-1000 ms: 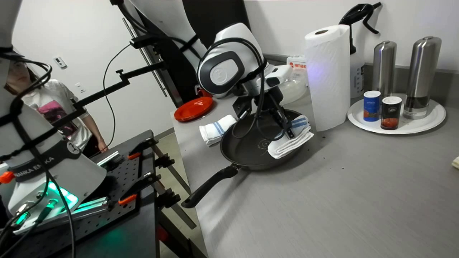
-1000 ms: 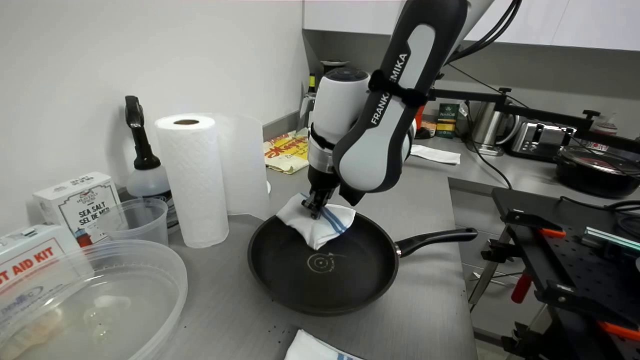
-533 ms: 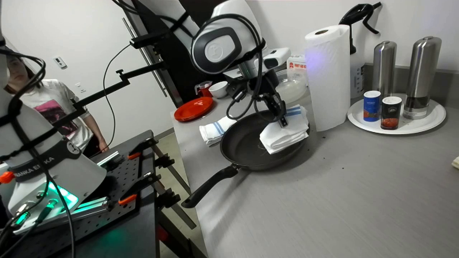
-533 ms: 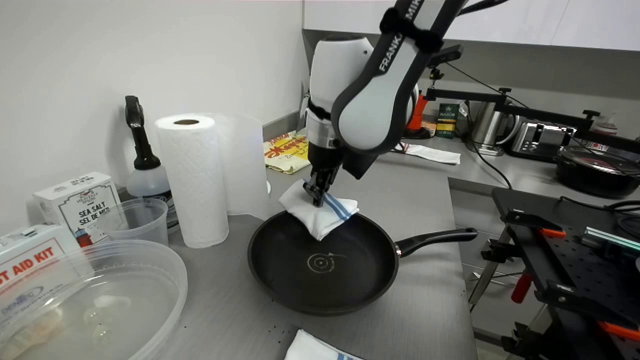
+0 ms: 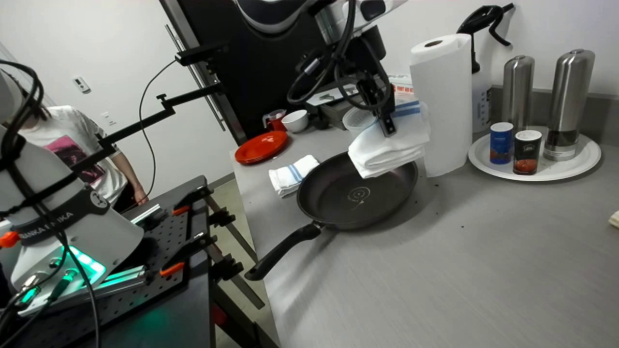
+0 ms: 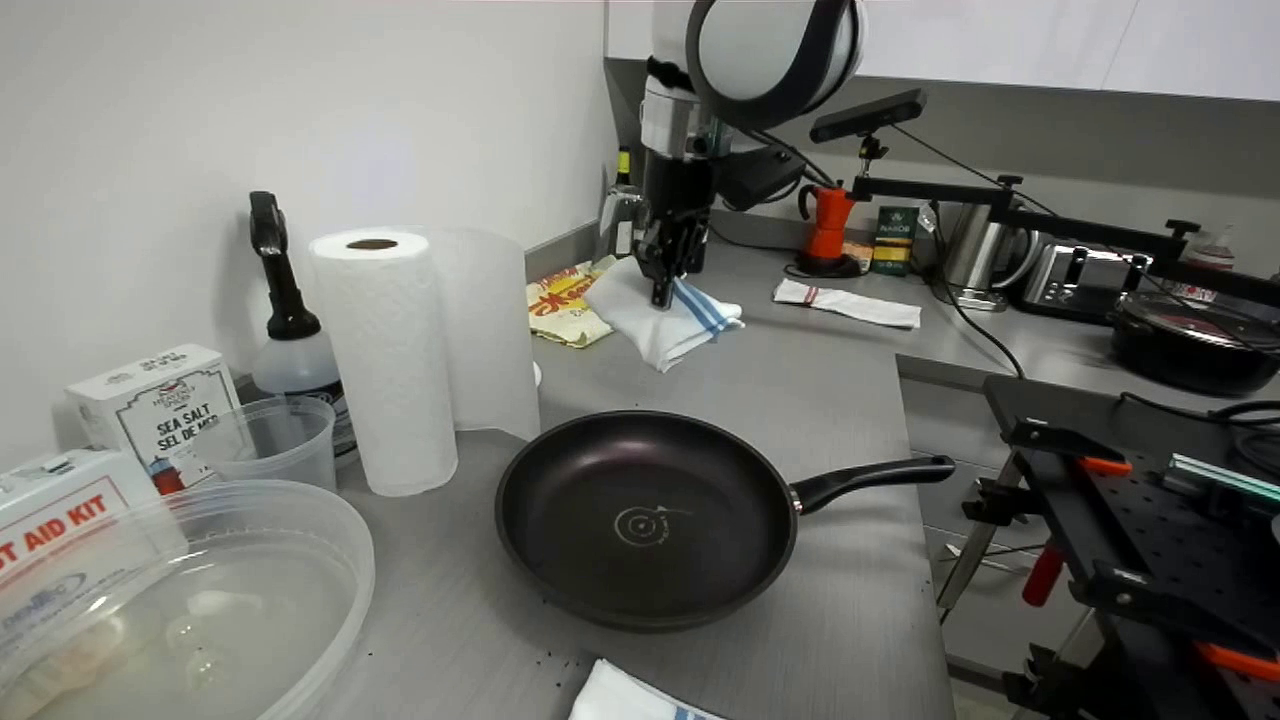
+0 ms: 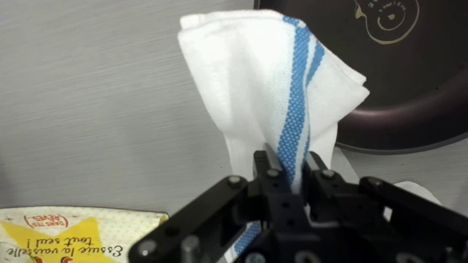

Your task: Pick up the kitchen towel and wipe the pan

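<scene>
My gripper is shut on the kitchen towel, a folded white cloth with light-blue stripes, and holds it in the air. In an exterior view the gripper and towel show beyond the pan's far rim. In the wrist view the towel is pinched between both fingertips, and its free part spreads out beside the pan. The dark pan lies on the counter with its black handle toward the counter edge. Its inside shows bare in an exterior view.
A second folded striped cloth lies beside the pan. A paper-towel roll stands near the wall. A clear plastic bowl, red dish, white plate with shakers and yellow printed cloth are around.
My gripper has risen off the pan and moved away from it with the towel still held. The towel was over the pan's far rim and is now higher and beyond it. The pan has not moved.
</scene>
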Motion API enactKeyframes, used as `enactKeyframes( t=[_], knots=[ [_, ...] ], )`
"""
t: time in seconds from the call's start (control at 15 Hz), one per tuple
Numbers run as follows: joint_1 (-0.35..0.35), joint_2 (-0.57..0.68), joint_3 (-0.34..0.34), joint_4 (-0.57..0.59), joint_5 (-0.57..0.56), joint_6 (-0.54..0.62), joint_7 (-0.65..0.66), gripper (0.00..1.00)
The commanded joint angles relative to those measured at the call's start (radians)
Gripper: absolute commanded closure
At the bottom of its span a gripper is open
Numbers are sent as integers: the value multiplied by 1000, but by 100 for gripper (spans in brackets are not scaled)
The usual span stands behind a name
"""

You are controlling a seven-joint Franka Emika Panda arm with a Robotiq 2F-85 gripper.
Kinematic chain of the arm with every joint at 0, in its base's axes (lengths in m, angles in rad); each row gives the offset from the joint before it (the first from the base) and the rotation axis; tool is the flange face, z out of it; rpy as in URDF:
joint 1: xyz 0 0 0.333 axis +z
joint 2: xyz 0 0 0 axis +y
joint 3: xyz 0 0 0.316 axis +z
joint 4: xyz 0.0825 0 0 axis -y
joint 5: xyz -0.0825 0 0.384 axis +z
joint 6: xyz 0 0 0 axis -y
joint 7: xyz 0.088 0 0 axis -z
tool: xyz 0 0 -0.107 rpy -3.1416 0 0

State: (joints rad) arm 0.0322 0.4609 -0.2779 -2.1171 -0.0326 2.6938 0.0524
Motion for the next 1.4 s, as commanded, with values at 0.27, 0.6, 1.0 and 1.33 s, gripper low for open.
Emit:
enactKeyframes(
  t=[0.27, 0.6, 1.0, 1.33],
  knots=[
    [-252, 8, 102, 55, 67, -66, -130, 96],
    [-339, 92, 138, 114, 116, -61, -163, 96],
    [-386, 212, 169, 178, 178, -38, -141, 96],
    [-403, 288, 170, 223, 192, -36, -132, 96]
  ],
)
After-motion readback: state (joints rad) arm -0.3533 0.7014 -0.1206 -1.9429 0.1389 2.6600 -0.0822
